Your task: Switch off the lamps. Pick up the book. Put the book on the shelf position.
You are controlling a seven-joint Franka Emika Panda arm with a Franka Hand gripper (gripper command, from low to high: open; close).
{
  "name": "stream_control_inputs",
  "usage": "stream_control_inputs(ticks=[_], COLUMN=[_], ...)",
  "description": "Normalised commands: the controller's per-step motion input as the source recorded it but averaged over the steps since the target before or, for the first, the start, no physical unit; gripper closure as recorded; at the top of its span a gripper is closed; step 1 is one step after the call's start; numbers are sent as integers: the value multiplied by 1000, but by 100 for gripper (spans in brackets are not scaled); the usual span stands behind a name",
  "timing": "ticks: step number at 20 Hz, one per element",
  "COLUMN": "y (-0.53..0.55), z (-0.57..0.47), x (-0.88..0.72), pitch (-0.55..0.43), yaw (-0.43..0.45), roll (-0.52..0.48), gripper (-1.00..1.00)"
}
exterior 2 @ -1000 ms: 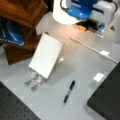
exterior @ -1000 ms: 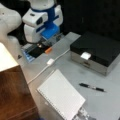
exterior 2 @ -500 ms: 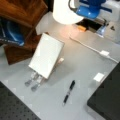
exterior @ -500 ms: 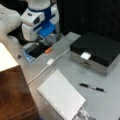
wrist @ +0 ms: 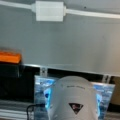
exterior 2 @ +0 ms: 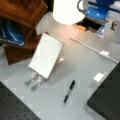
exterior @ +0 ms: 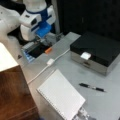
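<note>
hovering at the far end of the desk (exterior: 117, 82), the hand (exterior: 42, 40) is sitting over a black tray with an orange switch (exterior: 48, 50); can't tell how wide its jaws are. spiral notebook (exterior: 61, 96) is propped on a stand on the desk, well apart from the hand, near the pen (exterior: 91, 87). wooden shelf block (exterior: 13, 95) is standing just beside it. lamp shade (exterior 2: 68, 11) is glowing.

Soft and blurred throughout, blocky at edges. Brightest at twelve o'clock in a front view, where a lit lamp shade (exterior 2: 68, 11) blows out white and spills warm glare onto the grey tabletop (exterior 2: 82, 65). Dim, dark backdrop elsewhere. Wrist view out of focus.
</note>
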Motion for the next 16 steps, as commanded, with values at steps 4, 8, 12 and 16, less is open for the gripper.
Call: stream_control_inputs(ticks=[4, 8, 12, 16], y=[360, 376, 340, 261], z=[-206, -191, -250, -246], x=[-270, -260, -259, -256], pitch=[-179, -187, -224, -226], yaw=[-149, -151, -135, -102], roll=[-2, 1, 1, 15], gripper=[-100, -100, -100, -100])
